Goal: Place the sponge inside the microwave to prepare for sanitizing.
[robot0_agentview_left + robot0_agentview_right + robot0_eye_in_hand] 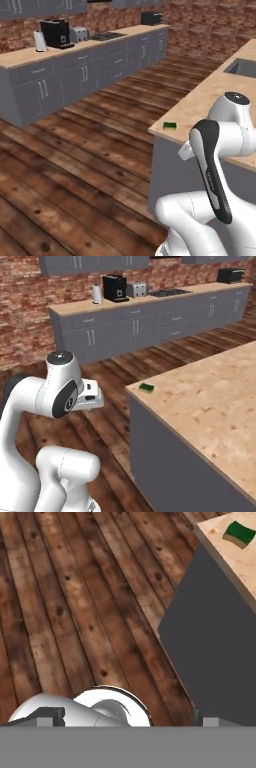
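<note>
Currently approaching sponge [239,534], lying untouched near island counter [210,396] corner; gripper [125,722] standing spread, holding nothing. Next: reaching over, descending, pinching; microwave [230,275] waiting far off.

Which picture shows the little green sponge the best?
The hand view: the small green-topped sponge with a yellowish layer looks biggest there, both layers visible. Both base views show it as a tiny green block near the light wooden counter's corner.
</note>
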